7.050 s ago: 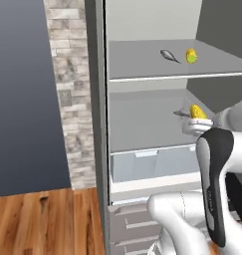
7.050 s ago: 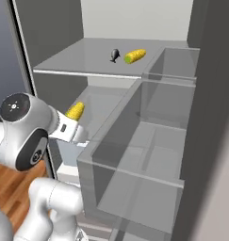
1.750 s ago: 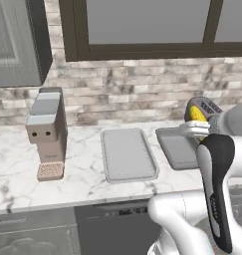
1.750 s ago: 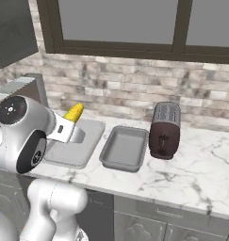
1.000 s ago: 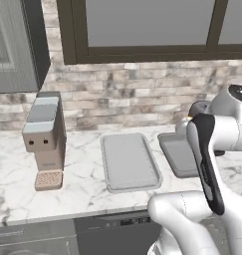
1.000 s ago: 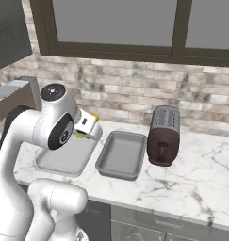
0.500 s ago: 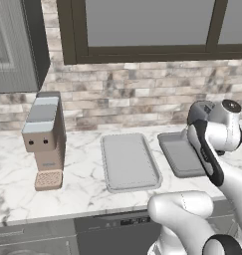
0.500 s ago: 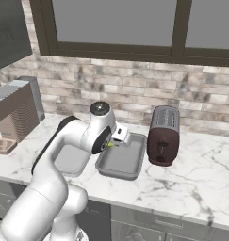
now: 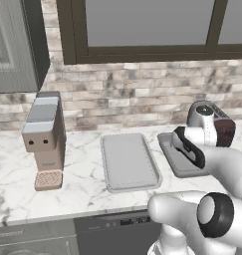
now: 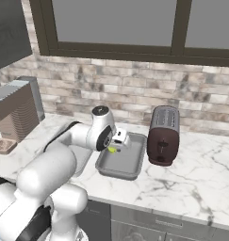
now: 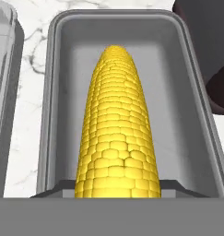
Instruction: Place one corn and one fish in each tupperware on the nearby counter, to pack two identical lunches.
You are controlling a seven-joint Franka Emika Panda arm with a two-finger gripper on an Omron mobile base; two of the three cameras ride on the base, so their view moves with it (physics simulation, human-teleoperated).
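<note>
My gripper (image 10: pixel 117 145) is shut on a yellow corn (image 11: pixel 117 133) cob and holds it low over the right-hand tupperware (image 11: pixel 53 92), the grey tray (image 10: pixel 120 164) beside the toaster. The cob lies lengthwise along the tray; whether it touches the floor I cannot tell. In the right base view the corn (image 10: pixel 112 149) shows as a small yellow spot under the hand. The other tupperware (image 9: pixel 128 162) lies bare to the left on the marble counter (image 9: pixel 77 187). My arm hides part of the right tray (image 9: pixel 178 164) in the left base view. The fish is out of view.
A dark toaster (image 10: pixel 162 134) stands right of the trays, close to the held cob, its body at the edge (image 11: pixel 210 55) of the hand view. A coffee machine (image 9: pixel 45 139) stands at the counter's left. A brick wall and a window rise behind.
The base drove from the open fridge to the counter. The arm swung right from the left tray and in the last second lowered the corn over the right tray.
</note>
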